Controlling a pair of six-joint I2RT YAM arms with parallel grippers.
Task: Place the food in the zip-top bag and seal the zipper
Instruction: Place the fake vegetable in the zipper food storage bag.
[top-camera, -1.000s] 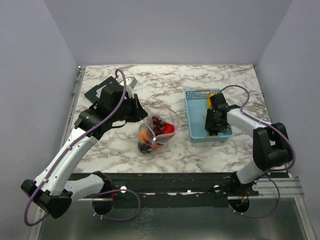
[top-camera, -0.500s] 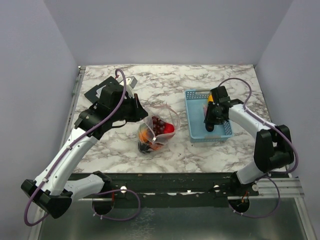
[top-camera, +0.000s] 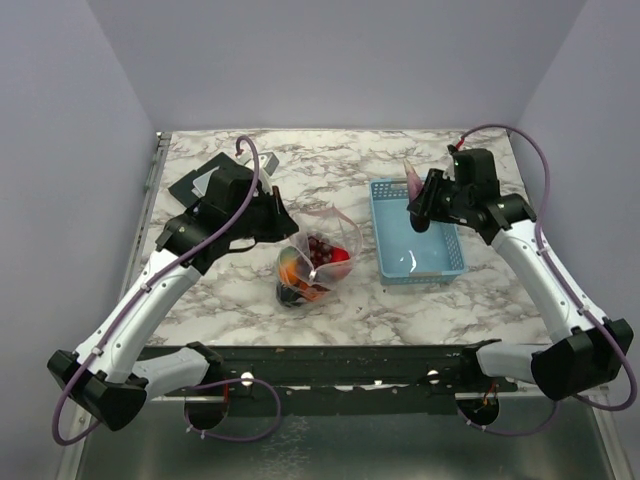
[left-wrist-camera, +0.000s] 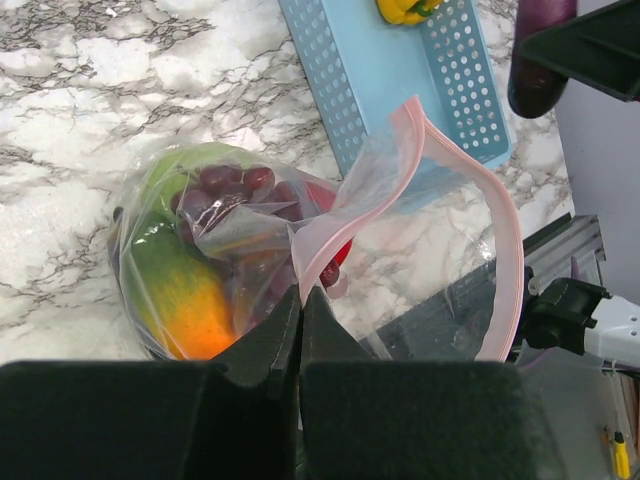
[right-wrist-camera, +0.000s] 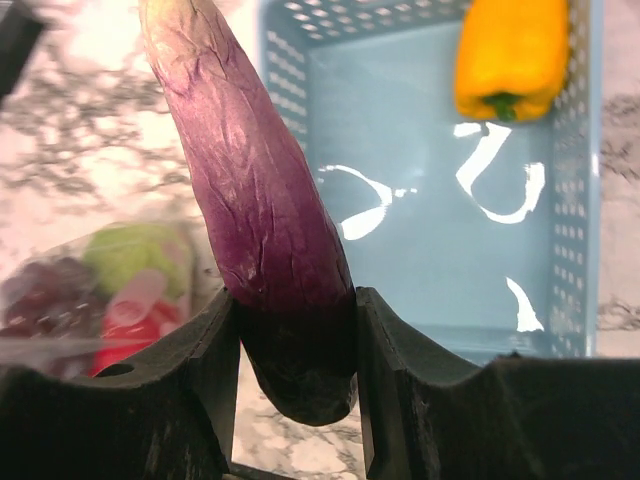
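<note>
The clear zip-top bag (top-camera: 312, 262) stands on the marble, holding food: dark grapes (left-wrist-camera: 225, 180), a green-orange piece (left-wrist-camera: 180, 290) and a red tomato (left-wrist-camera: 337, 250). Its pinkish zipper (left-wrist-camera: 505, 260) gapes open. My left gripper (left-wrist-camera: 300, 296) is shut on the bag's mouth edge and holds it up. My right gripper (right-wrist-camera: 297, 300) is shut on a purple eggplant (right-wrist-camera: 250, 190), lifted above the blue basket, apart from the bag. A yellow pepper (right-wrist-camera: 510, 55) lies in the basket.
The light-blue slotted basket (top-camera: 383, 240) sits right of the bag. A black plate (top-camera: 190, 185) lies at the back left. The table's near edge and black rail (top-camera: 340, 360) run just in front of the bag.
The right gripper closed on the eggplant in the basket, then lifted it up and toward the back. The left gripper kept its hold on the bag's edge.
</note>
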